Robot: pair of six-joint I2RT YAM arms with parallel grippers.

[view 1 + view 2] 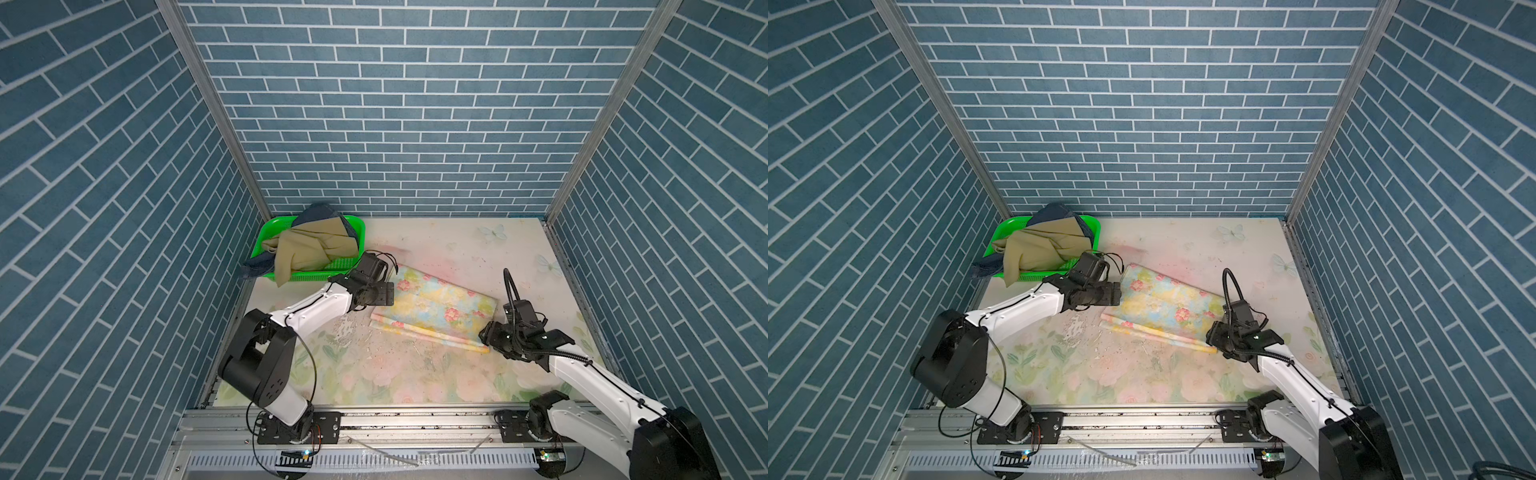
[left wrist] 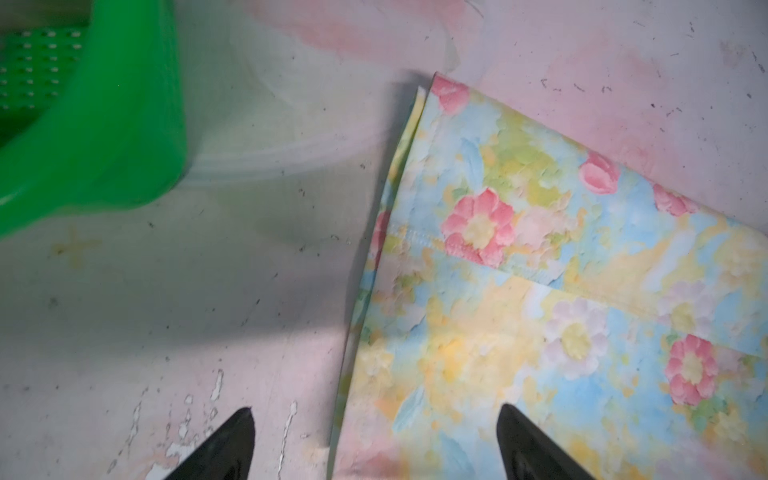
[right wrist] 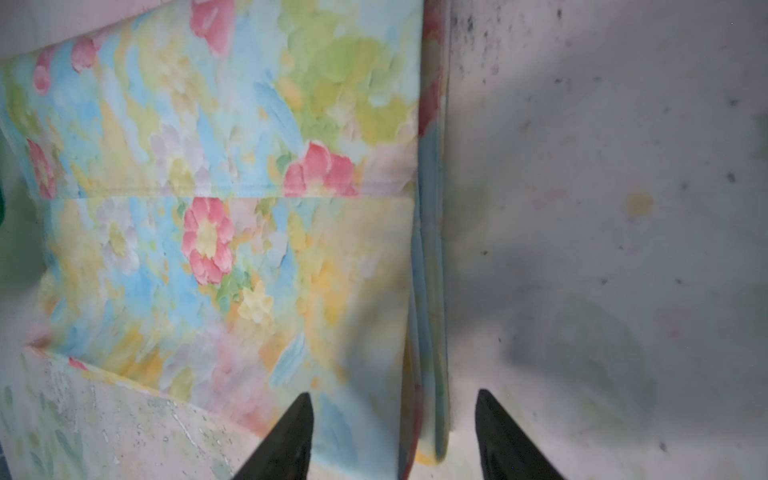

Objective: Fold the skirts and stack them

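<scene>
Nearest me ran the rail (image 1: 415,419) carrying both arm bases. Beyond it the floral skirt (image 1: 436,307) lay folded into a flat oblong near the middle of the table (image 1: 457,245), its layered edges showing along the near side. The left gripper (image 2: 374,415) hung low at its left end, fingers apart and astride the cloth's edge, clamped on nothing. The right gripper (image 3: 394,397) stood likewise at the right end, fingers spread either side of the folded edge. The khaki skirt (image 1: 303,249) sat crumpled in the basket (image 1: 270,226) in the far left corner, spilling over its front wall, with the denim skirt (image 1: 320,212) beneath it. To my eye the first fold looked done, or nearly so. Next, I judged, both grippers would need to close on the ends of the floral skirt, to go on handling it.
</scene>
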